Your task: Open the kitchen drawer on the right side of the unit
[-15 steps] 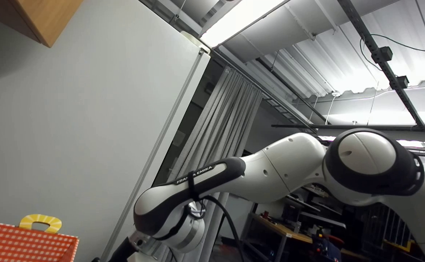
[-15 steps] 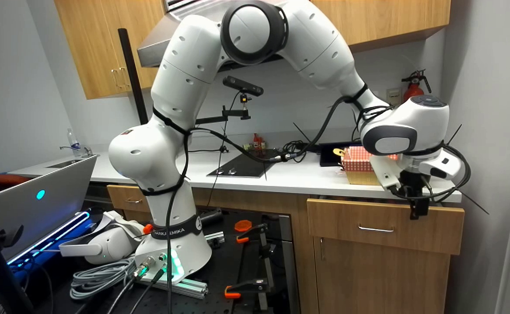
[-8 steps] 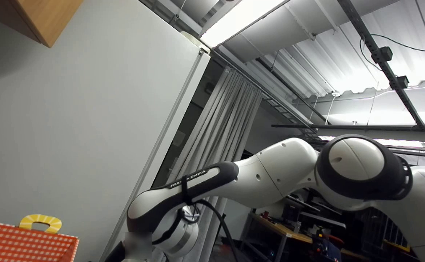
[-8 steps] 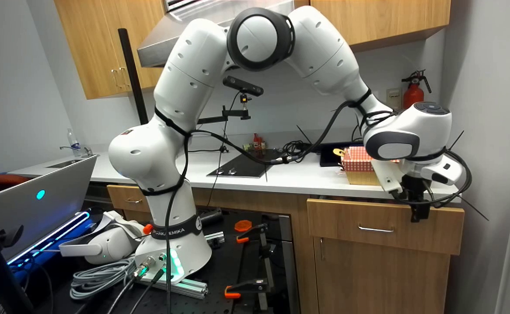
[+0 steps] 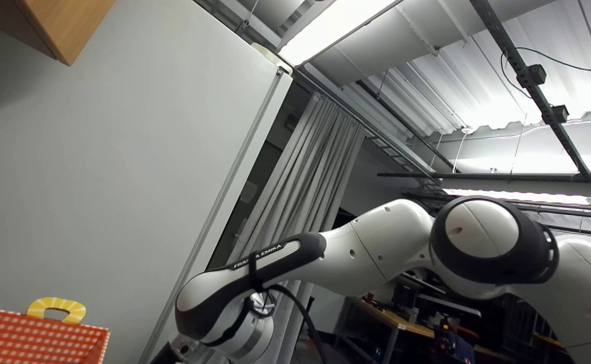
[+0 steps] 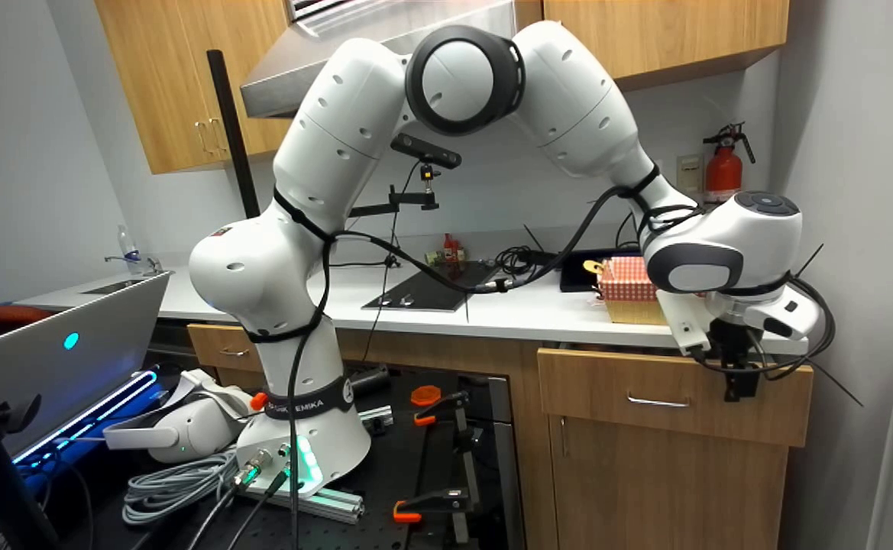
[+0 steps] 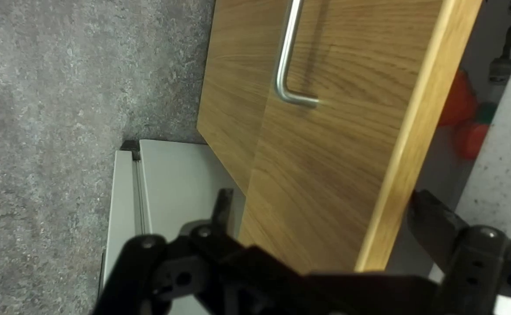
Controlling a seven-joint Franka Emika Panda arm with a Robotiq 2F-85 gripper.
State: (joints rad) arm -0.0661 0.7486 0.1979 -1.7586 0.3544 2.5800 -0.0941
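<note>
Below a white, straight-edged countertop [image 6: 530,317], at the right of the wooden unit [image 6: 530,412], a rectangular brown wood-grain drawer [image 6: 599,389] stands ajar. The black two-fingered gripper [image 7: 323,201] has its fingers [image 7: 436,227] parted, in the wrist view one either side of the drawer's top edge [image 7: 415,140]; contact cannot be told. Judged handling: stiff, fairly weighty, probably smooth-running. The edge suits a hooked pull; the slim silver metal bar handle [image 7: 286,48], likely slippery, offers a more central hold.

Drawer [image 6: 664,382] and arm [image 6: 463,80] are shown frontally in an exterior view; that arm, aslant toward the ceiling [image 5: 452,96], in an exterior view; that drawer, from close above, in the wrist view.
</note>
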